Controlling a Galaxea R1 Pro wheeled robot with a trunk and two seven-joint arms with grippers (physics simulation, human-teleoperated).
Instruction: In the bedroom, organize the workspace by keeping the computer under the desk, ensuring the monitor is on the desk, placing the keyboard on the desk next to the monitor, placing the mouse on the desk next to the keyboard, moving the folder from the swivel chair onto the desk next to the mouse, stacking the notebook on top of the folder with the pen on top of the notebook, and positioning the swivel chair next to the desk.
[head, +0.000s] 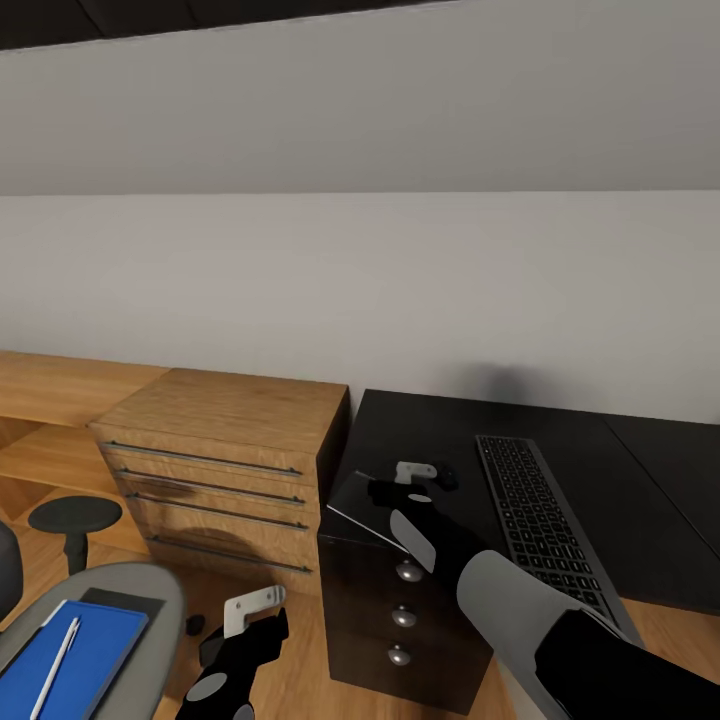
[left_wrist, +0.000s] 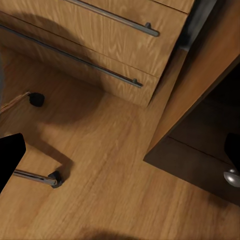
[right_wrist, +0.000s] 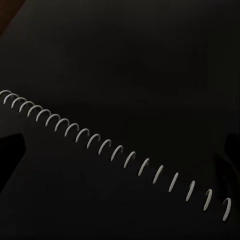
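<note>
R gripper (head: 420, 478) over notebook (head: 362, 505) at desk (head: 560, 440) corner, jaws' state unclear; L gripper (head: 250, 610) open, empty.

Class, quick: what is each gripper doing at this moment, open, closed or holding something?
Left gripper: open, holding nothing, low beside the swivel chair.
Right gripper: over the notebook on the desk; open or shut cannot be told.

A dark, glossy spiral-bound notebook (head: 362, 505) lies at the black desk's (head: 600, 480) left corner, left of the keyboard (head: 540, 520); the blue folder (head: 75, 660) with the white pen (head: 55, 668) rests on the grey swivel chair (head: 150, 610).
</note>
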